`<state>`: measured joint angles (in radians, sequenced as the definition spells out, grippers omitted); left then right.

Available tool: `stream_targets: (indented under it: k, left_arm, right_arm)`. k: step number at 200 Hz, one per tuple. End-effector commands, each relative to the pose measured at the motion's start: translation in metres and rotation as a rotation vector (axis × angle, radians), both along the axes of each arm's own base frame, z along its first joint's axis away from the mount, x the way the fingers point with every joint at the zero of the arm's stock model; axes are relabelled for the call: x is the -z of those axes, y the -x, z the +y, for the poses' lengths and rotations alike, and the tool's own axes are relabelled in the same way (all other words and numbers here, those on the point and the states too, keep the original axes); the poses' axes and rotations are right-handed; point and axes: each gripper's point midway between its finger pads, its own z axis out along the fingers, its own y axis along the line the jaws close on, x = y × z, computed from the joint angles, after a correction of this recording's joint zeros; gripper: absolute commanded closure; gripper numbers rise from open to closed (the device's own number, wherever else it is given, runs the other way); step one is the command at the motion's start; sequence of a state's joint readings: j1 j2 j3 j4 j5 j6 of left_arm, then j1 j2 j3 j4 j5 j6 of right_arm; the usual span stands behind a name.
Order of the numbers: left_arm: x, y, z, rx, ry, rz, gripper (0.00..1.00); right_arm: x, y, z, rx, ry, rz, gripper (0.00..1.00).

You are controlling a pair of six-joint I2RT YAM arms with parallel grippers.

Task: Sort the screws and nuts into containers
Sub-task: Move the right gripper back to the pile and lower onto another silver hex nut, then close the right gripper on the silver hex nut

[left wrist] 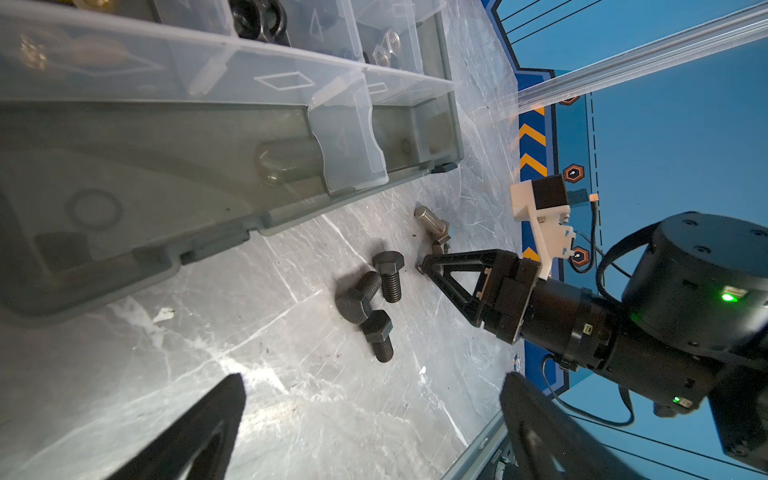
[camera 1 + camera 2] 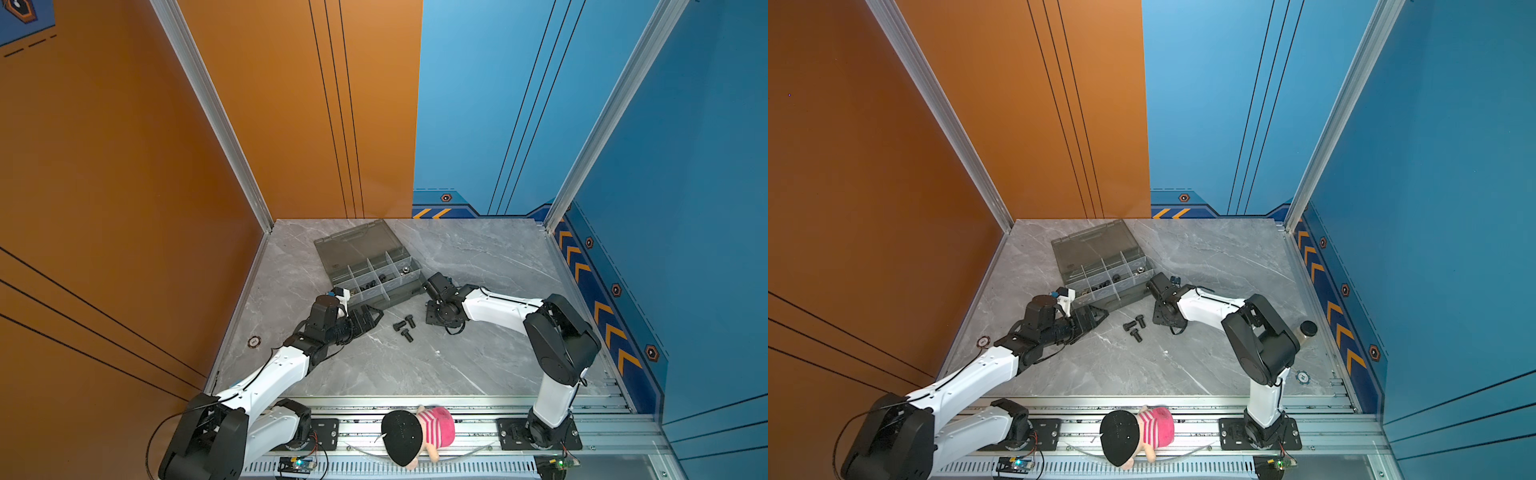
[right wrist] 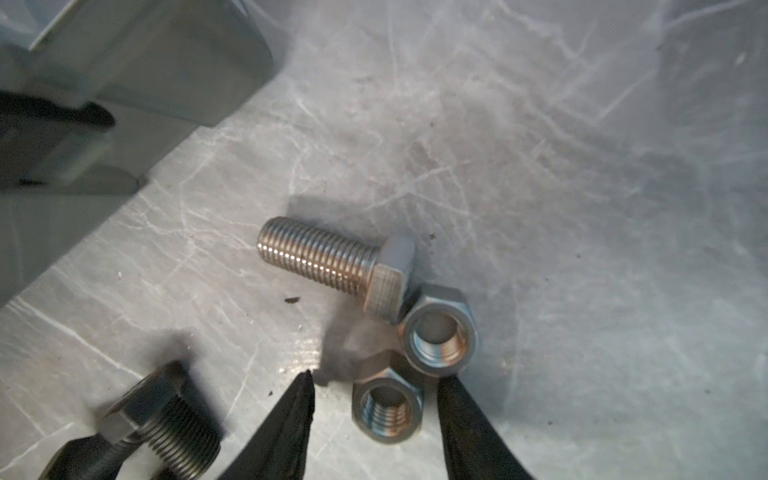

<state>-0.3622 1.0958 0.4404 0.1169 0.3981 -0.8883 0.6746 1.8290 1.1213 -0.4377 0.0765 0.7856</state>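
Shows the right gripper (image 3: 376, 380) low over the table (image 3: 582, 166), jaws apart astride one silver nut (image 3: 388, 409), touching neither side of it. Places a second nut (image 3: 440, 330) just beside it, against the head of the silver bolt (image 3: 332, 266), near a corner of the case (image 2: 353, 245). Shows three black bolts (image 1: 357, 299) close by, and the left gripper (image 2: 376, 316) wide open and empty at the case front. Risks catching the second nut with one jaw on closing, knocking it or the bolt away; risks an off-centre squeeze too, spinning the nut out of the tips
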Motion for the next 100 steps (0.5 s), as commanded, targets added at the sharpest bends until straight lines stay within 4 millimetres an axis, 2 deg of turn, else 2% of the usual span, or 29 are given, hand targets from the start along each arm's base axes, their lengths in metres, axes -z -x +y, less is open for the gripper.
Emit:
stream_targets:
  k: [1,62,80,100]
  left_arm:
    - [-0.008,0.001,-0.004,0.015,0.018,-0.021,0.02]
    - [-0.007,0.002,-0.003,0.014,0.021,-0.02,0.02]
    - [-0.006,0.003,-0.001,0.01,0.018,-0.018,0.02]
    - [-0.006,0.003,-0.001,0.008,0.018,-0.018,0.02]
  right_arm:
    - [0.007,0.004,-0.009,0.002,0.074,0.021,0.51]
    - [0.02,0.008,-0.013,-0.013,0.114,0.045,0.58]
    - [0.022,0.009,-0.014,-0.021,0.12,0.049,0.63]
    - [0.023,0.01,-0.013,-0.031,0.123,0.053,0.74]
